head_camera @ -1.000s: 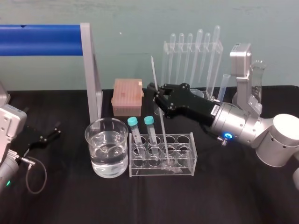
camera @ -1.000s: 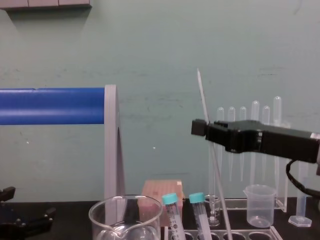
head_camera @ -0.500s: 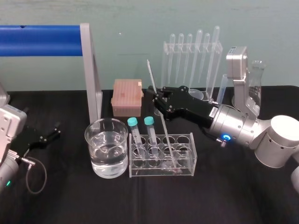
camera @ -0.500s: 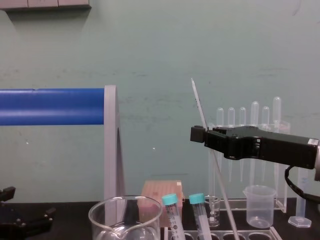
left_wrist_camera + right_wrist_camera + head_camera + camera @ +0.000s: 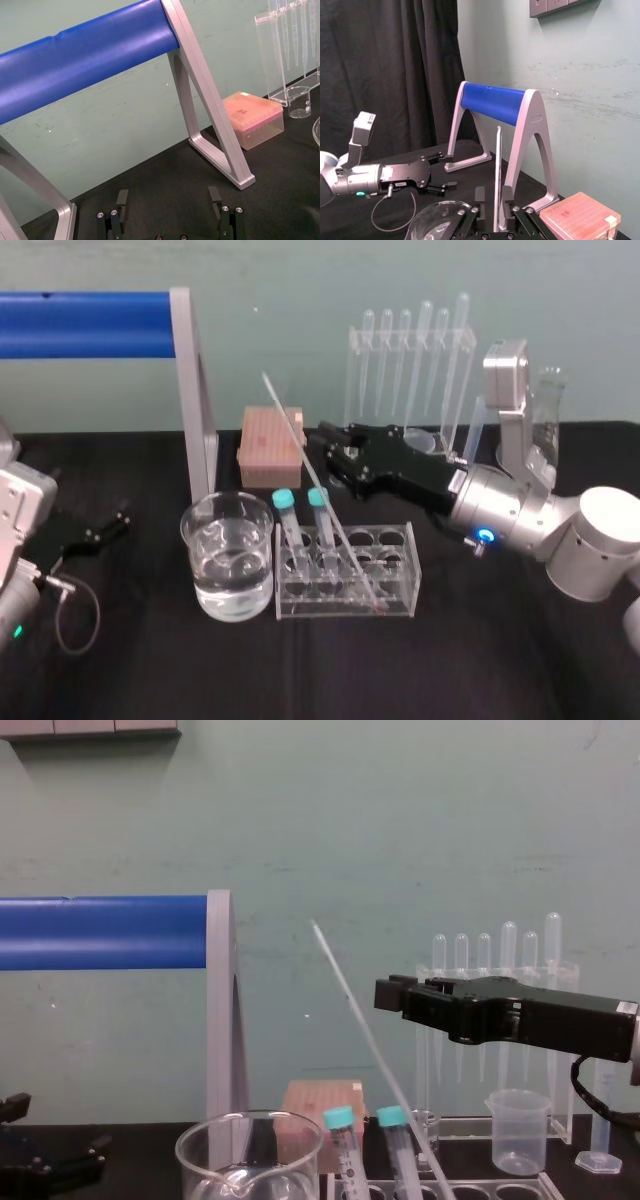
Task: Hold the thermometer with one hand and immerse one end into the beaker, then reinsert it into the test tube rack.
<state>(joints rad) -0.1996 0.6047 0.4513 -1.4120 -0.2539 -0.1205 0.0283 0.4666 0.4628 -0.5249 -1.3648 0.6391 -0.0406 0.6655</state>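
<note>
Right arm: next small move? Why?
Probably open the right pincer further: the thermometer stands free, just beyond fingers that look apart, its lower end in the test tube rack, leaning toward the beaker. The left pincer sits parked, open.

One thermometer [image 5: 360,1020], three beakers [image 5: 226,592], two racks [image 5: 398,590], two capped tubes [image 5: 285,502], perhaps six pipettes [image 5: 426,350].

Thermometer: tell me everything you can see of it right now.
The thermometer is a very long, thin, straight rod of clear, whitish glass. Its lower end sits in a hole of the test tube rack, and it leans steeply, with its top tilted toward the beaker. It stands free, just beyond the fingertips of the right gripper.
</note>
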